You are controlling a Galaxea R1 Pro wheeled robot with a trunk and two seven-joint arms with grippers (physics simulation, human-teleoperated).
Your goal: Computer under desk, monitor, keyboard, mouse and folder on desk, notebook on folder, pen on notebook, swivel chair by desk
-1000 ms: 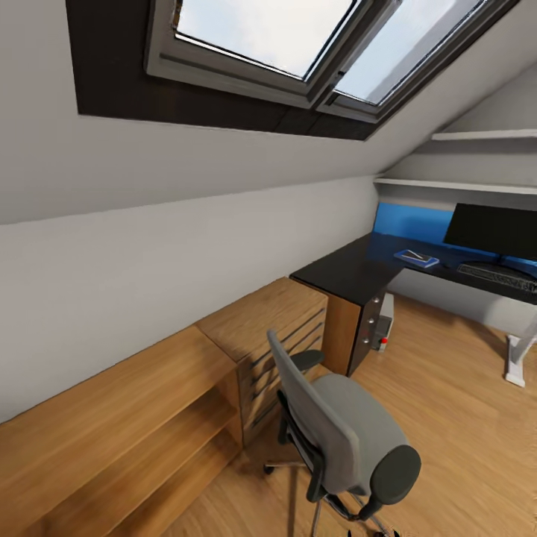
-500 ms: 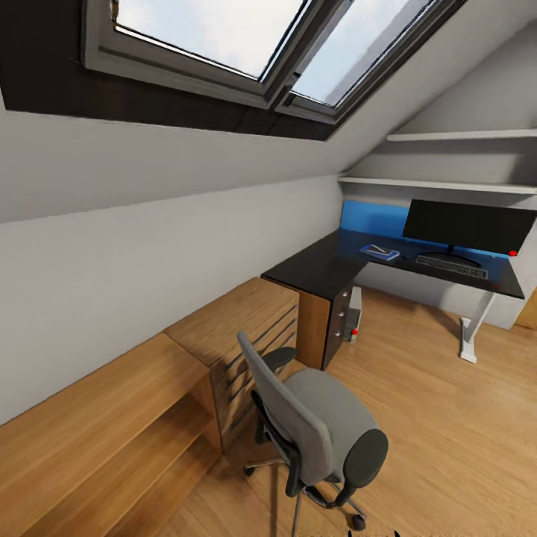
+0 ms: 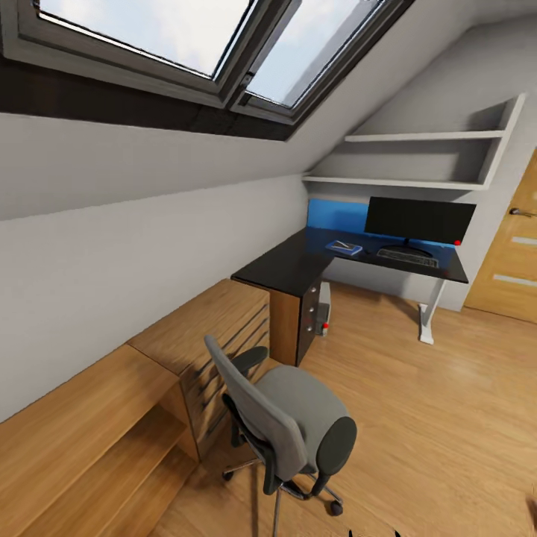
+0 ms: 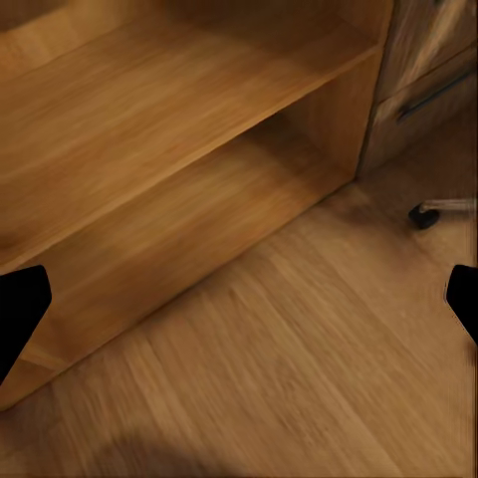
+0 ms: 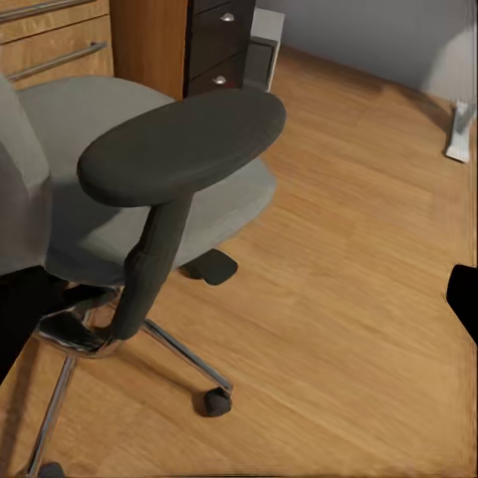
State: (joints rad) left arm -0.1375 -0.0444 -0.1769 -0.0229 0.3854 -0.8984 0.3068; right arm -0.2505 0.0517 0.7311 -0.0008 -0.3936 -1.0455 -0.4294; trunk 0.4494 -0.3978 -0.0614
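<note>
A grey swivel chair (image 3: 287,418) stands low in the head view's centre beside a wooden dresser (image 3: 216,335), its seat bare. Upper right of it, the black desk (image 3: 287,265) carries the blue folder (image 3: 344,247), keyboard (image 3: 407,257) and monitor (image 3: 419,220), the computer (image 3: 323,307) beneath. In the right wrist view the chair's armrest (image 5: 184,144) sits close ahead; the grippers' dark fingertips (image 4: 20,309) lie at the frame edges, spread wide.

Attic room of a home, fitted as a study: sloped ceiling with skylight (image 3: 224,45) at upper left, wood-plank floor (image 3: 447,418). Black desk (image 3: 298,261) with monitor (image 3: 420,220) at centre right, grey swivel chair (image 3: 287,418) lower centre, low wooden dresser (image 3: 201,328) at left, wall shelves (image 3: 418,138) upper right.
</note>
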